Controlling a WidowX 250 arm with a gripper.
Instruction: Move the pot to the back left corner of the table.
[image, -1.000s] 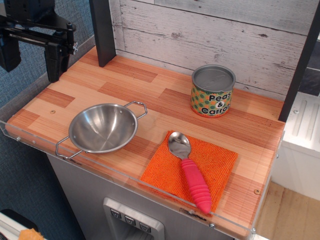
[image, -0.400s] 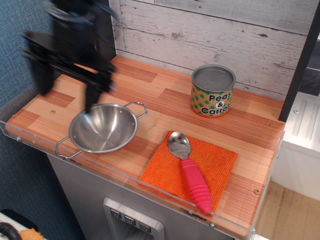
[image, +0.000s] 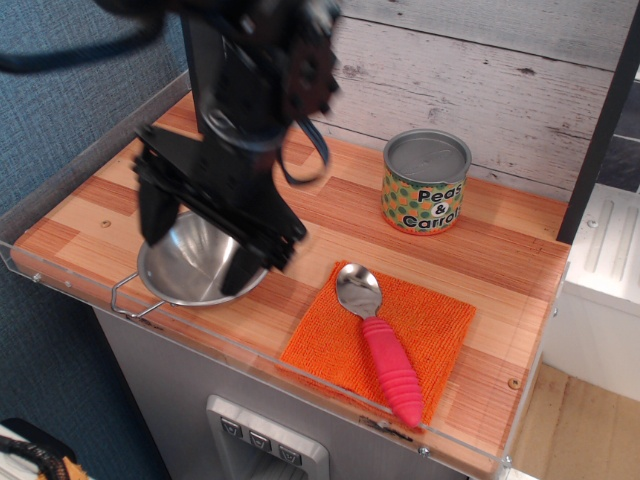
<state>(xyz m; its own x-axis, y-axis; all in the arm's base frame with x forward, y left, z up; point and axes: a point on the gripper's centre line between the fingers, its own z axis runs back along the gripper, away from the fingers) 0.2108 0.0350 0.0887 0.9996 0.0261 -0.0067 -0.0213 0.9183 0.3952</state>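
**Gripper over pot, front left**

Pot sits near the table's front left edge. Gripper, motion-blurred, hangs directly above it, jaws spread wide: one finger at the pot's left rim, the other at its right rim. Contact: cannot tell.

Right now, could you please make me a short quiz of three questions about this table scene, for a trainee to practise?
1. True or false: the spoon lies on the orange cloth.
2. Which thing stands nearest the back wall? A) the pot B) the can C) the spoon
3. Fill in: the end effector has one finger on each side of the ____, fingers spread apart.

Key: 1 true; 2 B; 3 pot. The pot sits near the front left edge of the table, not yet in the back left corner.
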